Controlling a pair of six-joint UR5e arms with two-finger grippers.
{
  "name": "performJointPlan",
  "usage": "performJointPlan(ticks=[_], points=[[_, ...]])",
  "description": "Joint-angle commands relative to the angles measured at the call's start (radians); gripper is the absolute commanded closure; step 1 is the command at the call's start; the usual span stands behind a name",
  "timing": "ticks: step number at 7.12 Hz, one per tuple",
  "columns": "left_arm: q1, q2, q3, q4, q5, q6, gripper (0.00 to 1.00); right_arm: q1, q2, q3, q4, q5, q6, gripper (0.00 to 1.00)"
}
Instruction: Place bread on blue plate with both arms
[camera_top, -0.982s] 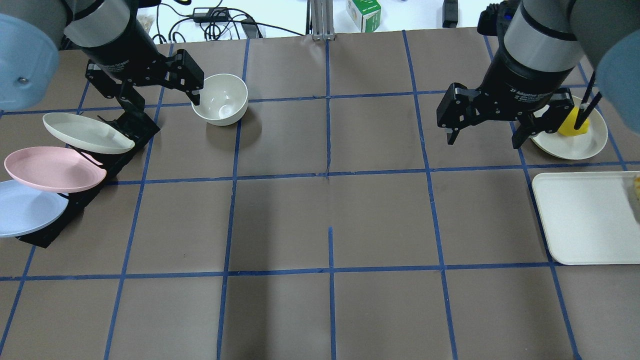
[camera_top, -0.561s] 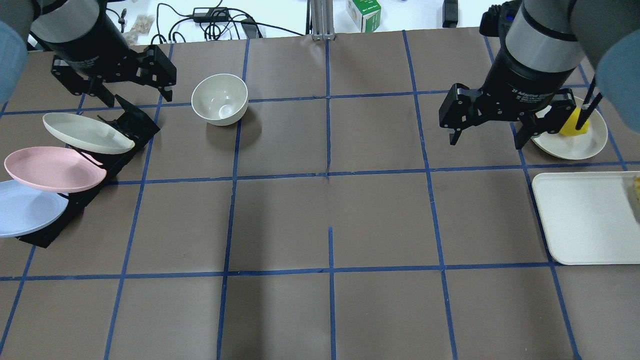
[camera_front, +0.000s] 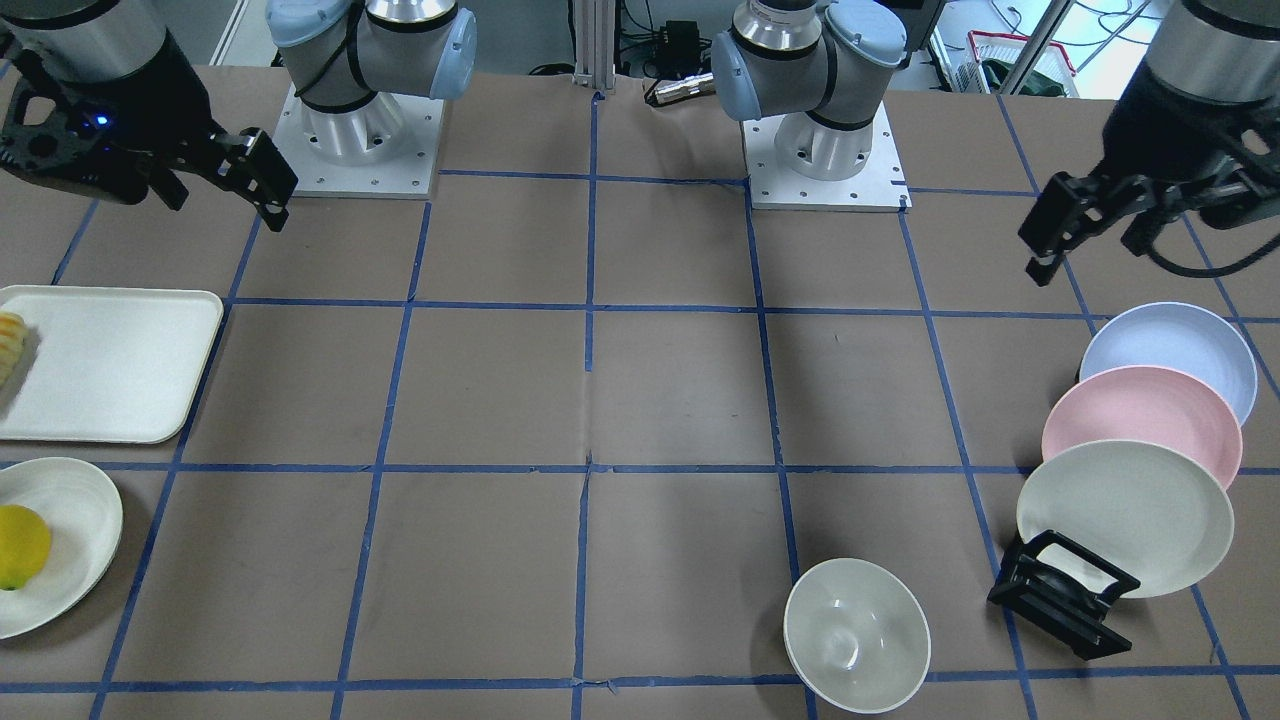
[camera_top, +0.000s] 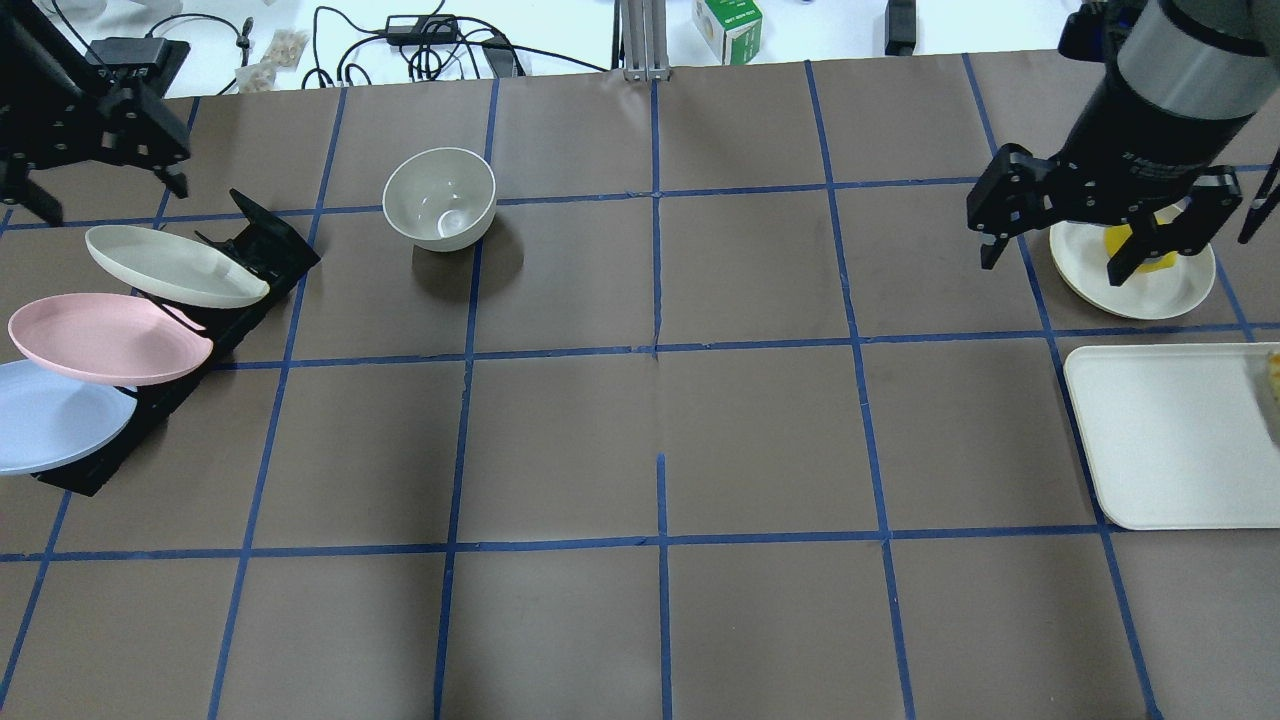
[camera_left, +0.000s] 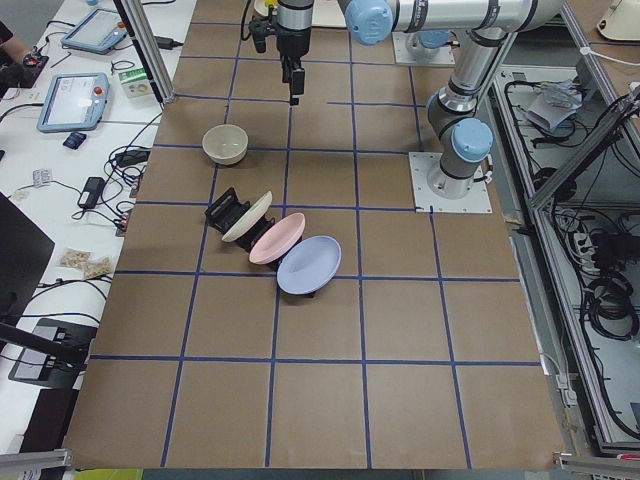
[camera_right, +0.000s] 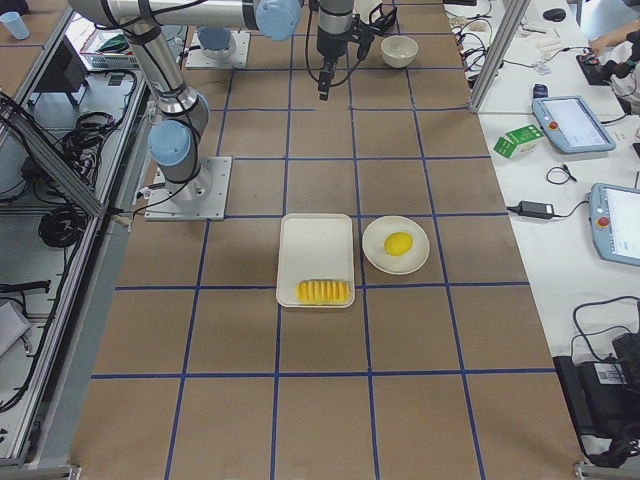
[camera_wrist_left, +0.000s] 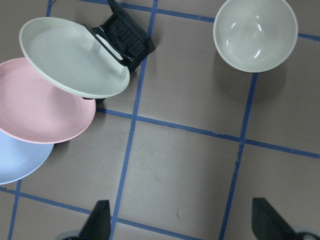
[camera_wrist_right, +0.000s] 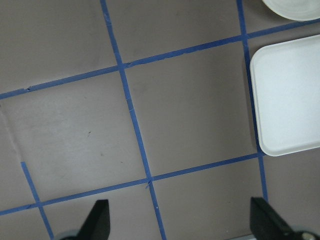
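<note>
The bread (camera_right: 324, 291), a striped orange and yellow loaf, lies on the white tray (camera_right: 315, 240); only its end shows in the front view (camera_front: 8, 345). The blue plate (camera_top: 45, 420) leans in the lowest slot of a black rack, and also shows in the front view (camera_front: 1170, 350) and the left wrist view (camera_wrist_left: 15, 160). My left gripper (camera_top: 105, 195) is open and empty, raised near the rack. My right gripper (camera_top: 1055, 262) is open and empty, raised over bare table, far from the bread.
The rack (camera_top: 265, 245) also holds a pink plate (camera_top: 110, 338) and an off-white plate (camera_top: 175, 265). An off-white bowl (camera_top: 440, 198) stands nearby. A lemon (camera_front: 20, 545) sits on an off-white plate (camera_front: 85, 510) beside the tray (camera_top: 1170, 435).
My left gripper has moved left, away from the bowl, to above the table near the rack. My right gripper has moved right, still over bare table. Both stay open.
</note>
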Motion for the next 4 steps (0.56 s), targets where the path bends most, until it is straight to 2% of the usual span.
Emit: performJointPlan(ticks=[1,3,4], points=[[0.239,-0.022,-0.007,-0.003,-0.004,0.035,0.00,-0.129,0.002,0.000,0.000,-0.006,-0.152,0.00],[0.440,-0.077,-0.065,0.011,0.010,0.041,0.00,-0.182,0.016,0.002,0.000,-0.009,-0.217,0.00],[0.504,-0.111,-0.092,0.056,0.022,0.048,0.00,-0.212,0.028,0.002,-0.006,-0.029,-0.238,0.00]])
